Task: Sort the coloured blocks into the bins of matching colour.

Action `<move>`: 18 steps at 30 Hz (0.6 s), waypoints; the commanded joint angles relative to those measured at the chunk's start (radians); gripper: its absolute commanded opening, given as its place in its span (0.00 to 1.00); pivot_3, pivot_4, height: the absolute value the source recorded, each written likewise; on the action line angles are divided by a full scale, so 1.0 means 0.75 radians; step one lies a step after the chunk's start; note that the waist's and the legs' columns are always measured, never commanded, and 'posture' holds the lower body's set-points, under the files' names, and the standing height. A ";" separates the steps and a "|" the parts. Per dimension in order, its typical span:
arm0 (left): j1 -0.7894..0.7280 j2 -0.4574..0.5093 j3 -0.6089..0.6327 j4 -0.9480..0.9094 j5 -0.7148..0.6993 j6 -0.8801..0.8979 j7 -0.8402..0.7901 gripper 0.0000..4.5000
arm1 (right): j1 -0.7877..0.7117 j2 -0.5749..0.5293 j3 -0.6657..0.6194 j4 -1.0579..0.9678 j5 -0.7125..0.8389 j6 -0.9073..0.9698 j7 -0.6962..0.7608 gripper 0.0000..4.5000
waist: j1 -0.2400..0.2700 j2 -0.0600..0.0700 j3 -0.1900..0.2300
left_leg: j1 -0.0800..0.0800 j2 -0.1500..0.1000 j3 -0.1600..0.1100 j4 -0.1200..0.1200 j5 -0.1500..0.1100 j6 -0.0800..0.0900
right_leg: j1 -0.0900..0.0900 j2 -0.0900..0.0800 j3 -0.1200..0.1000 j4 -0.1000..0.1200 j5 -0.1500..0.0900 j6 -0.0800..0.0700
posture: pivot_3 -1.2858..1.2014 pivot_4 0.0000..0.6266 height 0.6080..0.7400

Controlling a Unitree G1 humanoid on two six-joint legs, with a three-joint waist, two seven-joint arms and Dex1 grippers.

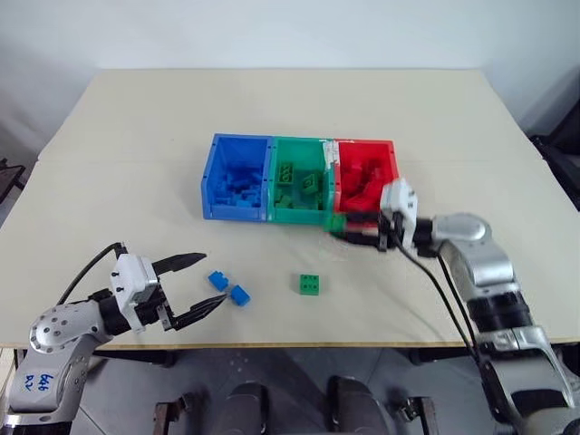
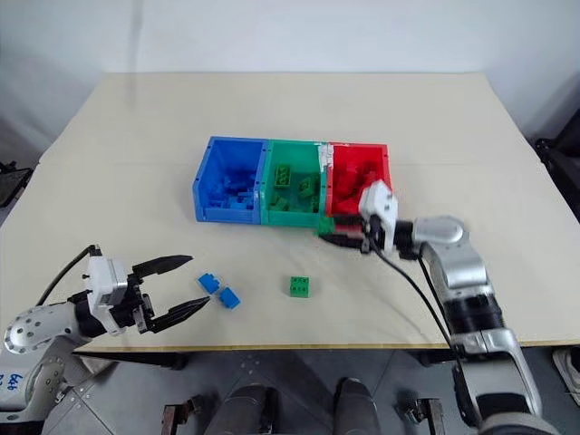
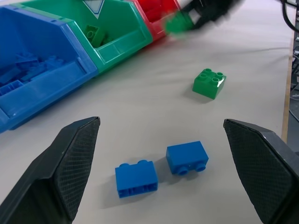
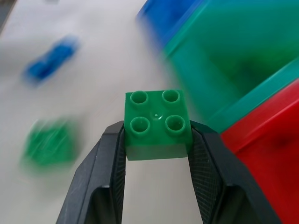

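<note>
The bench (image 1: 136,145) carries three joined bins in a row: a blue bin (image 1: 216,172) on the robot's left, a green bin (image 1: 299,213) in the middle and a red bin (image 1: 391,159) on the right. Each bin contains bricks of its own colour.

The right gripper (image 4: 156,140) has its jaws clamped on a green brick (image 4: 158,126), one black finger pressed against each side and the four studs on top exposed. In the head views this held brick is above the bench, just in front of the near wall where the green bin and the red bin meet. It is not inside any bin.

The left gripper (image 1: 186,290) is near the front left edge of the bench. Its jaws stand wide apart and hold nothing.

Three loose bricks lie on the bench in front of the bins:
- One blue brick (image 3: 136,178) and a second blue brick (image 3: 187,157) lie side by side, close together, directly ahead of the left gripper's fingertips.
- A second green brick (image 1: 310,285) sits studs up, further to the right, well apart from both grippers.
</note>
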 commanded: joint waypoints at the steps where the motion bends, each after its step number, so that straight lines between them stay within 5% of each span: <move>1: 0.024 -0.016 0.047 -0.061 -0.028 -0.012 0.034 1.00 | -0.183 0.096 -0.033 0.135 -0.040 -0.019 -0.165 0.34 | -0.012 0.000 0.000 | 0.000 0.000 0.000 0.000 0.000 0.000 | 0.000 0.000 0.000 0.000 0.000 0.000 | 0.52 0.24 1.00; 5: 0.045 -0.024 0.070 -0.085 -0.023 -0.020 0.060 1.00 | -0.369 0.171 -0.032 0.378 -0.109 -0.090 -0.258 0.34 | -0.014 0.000 0.000 | -0.001 -0.001 -0.001 -0.001 0.000 0.000 | -0.001 0.000 0.000 0.000 0.000 -0.001 | 0.52 0.24 1.00; 14: 0.081 0.010 0.125 -0.098 -0.060 0.034 0.037 1.00 | -0.340 0.143 -0.089 0.400 -0.065 -0.239 -0.113 1.00 | -0.018 0.001 0.000 | -0.002 -0.003 -0.001 -0.002 -0.002 0.003 | -0.002 -0.001 0.000 0.000 0.000 -0.001 | 0.52 0.24 1.00; 18: 0.043 0.022 0.094 -0.085 -0.081 0.092 0.023 1.00 | -0.089 0.023 -0.194 0.090 0.127 -0.175 0.098 1.00 | -0.005 0.001 0.000 | -0.003 -0.003 -0.001 -0.001 -0.003 0.004 | 0.000 -0.002 -0.001 -0.001 0.000 -0.001 | 0.52 0.24 1.00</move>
